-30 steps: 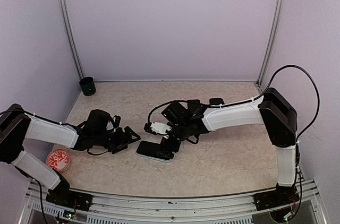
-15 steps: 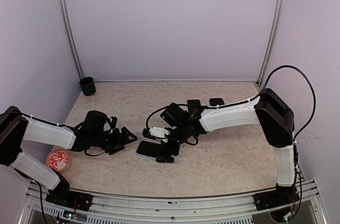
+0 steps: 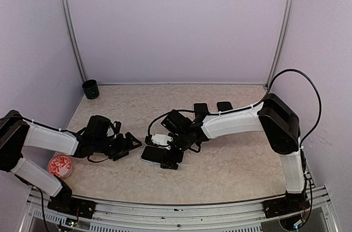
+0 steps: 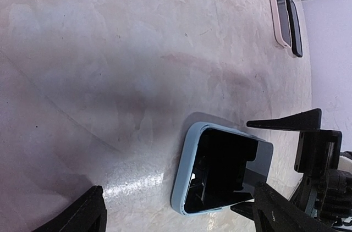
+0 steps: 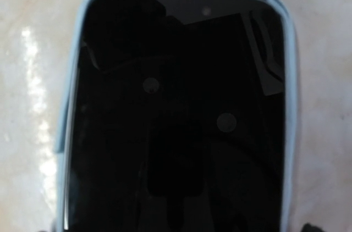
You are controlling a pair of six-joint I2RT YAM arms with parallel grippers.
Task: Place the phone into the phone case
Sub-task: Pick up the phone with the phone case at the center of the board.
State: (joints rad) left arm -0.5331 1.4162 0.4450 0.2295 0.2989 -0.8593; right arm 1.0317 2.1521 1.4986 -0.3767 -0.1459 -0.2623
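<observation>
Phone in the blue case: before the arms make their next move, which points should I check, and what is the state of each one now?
1. Phone sits inside the light blue case, with the rim visible along the top and both sides: ok.
2. Bottom edge of the phone seated: cannot tell, it is outside the right wrist view.
3. Case lies flat on the table: ok.
4. Right end effector open, over the phone: ok.
5. Left end effector open, apart from the case: ok.

phone (image 5: 176,122) — lower end cropped, case (image 5: 290,105) too
</observation>
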